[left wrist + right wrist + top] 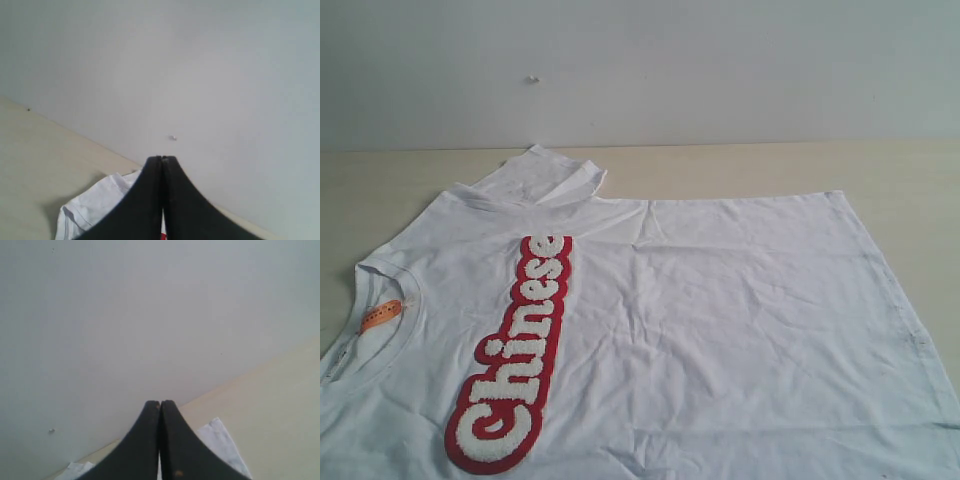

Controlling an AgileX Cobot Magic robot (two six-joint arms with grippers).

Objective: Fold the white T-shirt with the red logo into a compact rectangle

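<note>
Plain wall [720, 60], pale grey-white, matte, fills the upper part of the exterior view and most of both wrist views. One small pale mark [532, 79] on the wall; too small to tell what it is. Wall meets table [770, 165] in a straight line. Table is light beige, smooth, flat, showing along the back and at both sides. Tiny dark speck [28, 109] on the table in the left wrist view. Light is soft and even, shadows faint.

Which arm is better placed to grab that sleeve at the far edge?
Probably left: the left gripper is shut, high up on the same side as the sleeve of the white T-shirt; the right gripper faces its hem corner.
</note>
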